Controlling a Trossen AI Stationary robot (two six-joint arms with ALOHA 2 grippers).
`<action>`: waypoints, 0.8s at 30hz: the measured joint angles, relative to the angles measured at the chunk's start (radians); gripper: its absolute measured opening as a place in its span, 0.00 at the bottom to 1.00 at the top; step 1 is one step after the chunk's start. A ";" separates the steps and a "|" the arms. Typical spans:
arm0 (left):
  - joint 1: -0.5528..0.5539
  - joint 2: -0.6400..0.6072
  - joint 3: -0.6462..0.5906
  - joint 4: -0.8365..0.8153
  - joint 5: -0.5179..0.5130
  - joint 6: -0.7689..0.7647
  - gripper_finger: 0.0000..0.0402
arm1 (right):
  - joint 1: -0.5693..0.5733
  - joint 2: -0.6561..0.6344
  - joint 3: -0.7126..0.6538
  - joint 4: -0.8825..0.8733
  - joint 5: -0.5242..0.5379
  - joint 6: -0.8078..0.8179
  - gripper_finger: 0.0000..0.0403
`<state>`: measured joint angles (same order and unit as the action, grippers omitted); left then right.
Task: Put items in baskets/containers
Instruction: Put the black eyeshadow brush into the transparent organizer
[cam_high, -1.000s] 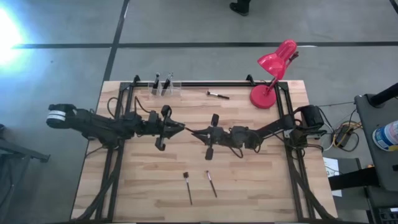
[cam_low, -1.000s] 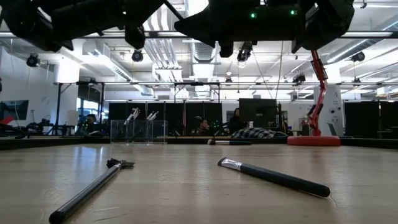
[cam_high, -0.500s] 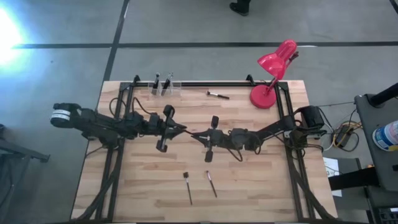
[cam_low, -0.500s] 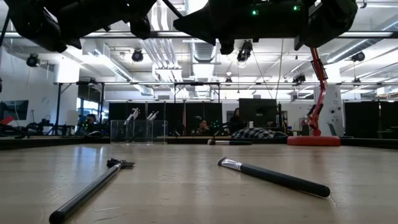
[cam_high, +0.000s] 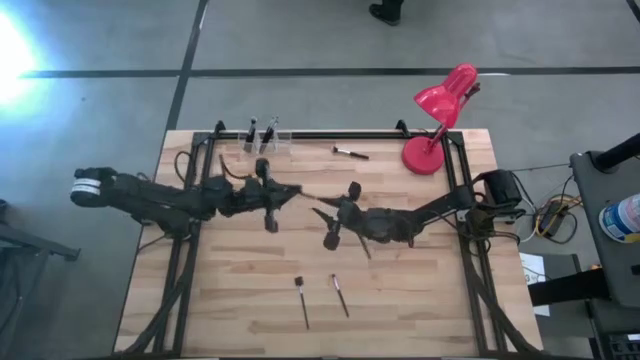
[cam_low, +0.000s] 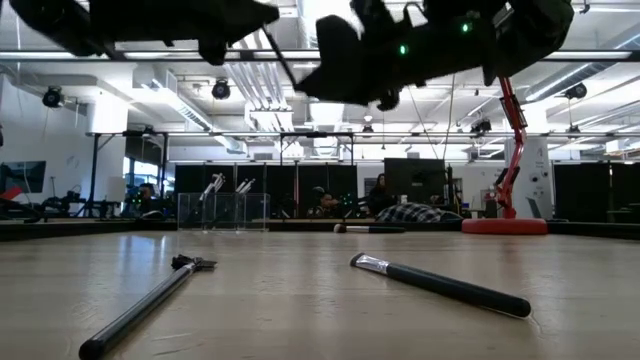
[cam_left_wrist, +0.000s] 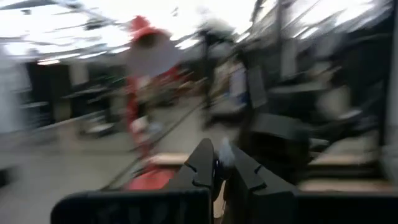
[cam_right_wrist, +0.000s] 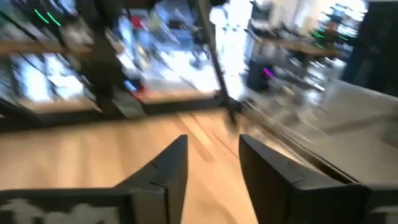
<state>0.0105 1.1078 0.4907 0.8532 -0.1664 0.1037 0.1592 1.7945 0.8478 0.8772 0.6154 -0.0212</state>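
Above the table's middle my left gripper (cam_high: 292, 192) (cam_left_wrist: 219, 165) is shut on a thin dark brush (cam_low: 283, 65). My right gripper (cam_high: 318, 210) (cam_right_wrist: 213, 155) stands open just to its right, with nothing between its fingers. The clear containers (cam_high: 265, 140) (cam_low: 222, 210) stand at the far edge with a few brushes upright in them. One brush (cam_high: 350, 152) lies on the table beside them. Two more brushes (cam_high: 302, 300) (cam_high: 340, 295) lie near the front edge. My left gripper pinches the brush between its two fingers, with a pale bit (cam_left_wrist: 225, 154) showing between the tips. The fingers reach level from the table's left. The brush sticks out slanted past them (cam_low: 290, 75), lifted clear of the table.
A red desk lamp (cam_high: 440, 115) stands at the far right corner, its base (cam_high: 424, 156) on the table. Black frame rails (cam_high: 330, 133) run along the far edge and down both sides. Bare wood lies between the arms and the two near brushes.
The grippers met tip to tip over the table's middle and have parted. My left gripper has gone toward the far edge with the brush. My right gripper has let go of it and turned about its wrist.
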 joint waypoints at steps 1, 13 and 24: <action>0.007 -0.015 0.021 -0.067 -0.042 0.022 0.03 | 0.000 -0.001 0.000 -0.042 0.022 0.000 0.37; 0.416 0.084 0.343 -0.659 -0.170 -0.022 0.03 | -0.014 -0.002 -0.001 -0.305 0.041 0.086 0.17; 0.773 0.386 0.549 -0.822 -0.003 -0.118 0.03 | -0.006 -0.003 -0.003 -0.306 0.039 0.061 0.02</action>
<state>0.7833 1.4937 1.0398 0.0307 -0.1694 -0.0147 0.1532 1.7912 0.8452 0.5716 0.6540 0.0403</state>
